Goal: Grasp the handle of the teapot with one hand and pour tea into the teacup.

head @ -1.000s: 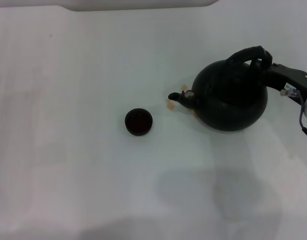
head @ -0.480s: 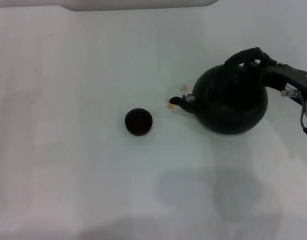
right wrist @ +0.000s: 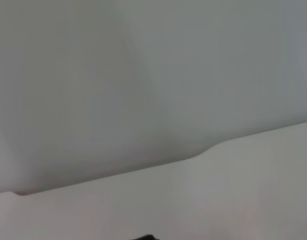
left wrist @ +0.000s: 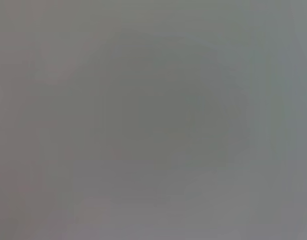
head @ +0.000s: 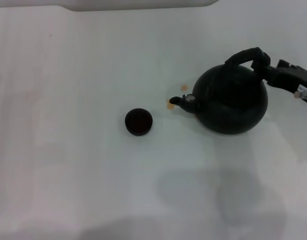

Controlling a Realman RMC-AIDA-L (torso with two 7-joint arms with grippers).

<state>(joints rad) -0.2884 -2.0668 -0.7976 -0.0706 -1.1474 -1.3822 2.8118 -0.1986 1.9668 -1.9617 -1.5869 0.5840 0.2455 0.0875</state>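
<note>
The black teapot (head: 231, 100) stands upright on the white table at the right, its spout (head: 179, 100) pointing left toward the teacup (head: 139, 121). The small dark teacup sits alone left of the pot, about a spout's length plus a gap away. The arched black handle (head: 246, 54) spans the pot's top. My right gripper (head: 272, 70) reaches in from the right edge and sits against the handle's right end, open. Orange-tan tea stains (head: 171, 104) lie on the table beside the spout. My left gripper is out of view.
The white table (head: 68, 175) stretches wide around the cup. A white raised edge (head: 138, 4) runs along the far side. The right wrist view shows only pale table and the edge (right wrist: 193, 160); the left wrist view is blank grey.
The teapot, already standing a second ago, is still upright on the table. My right gripper has since drawn back to the right while the pot stayed put.
</note>
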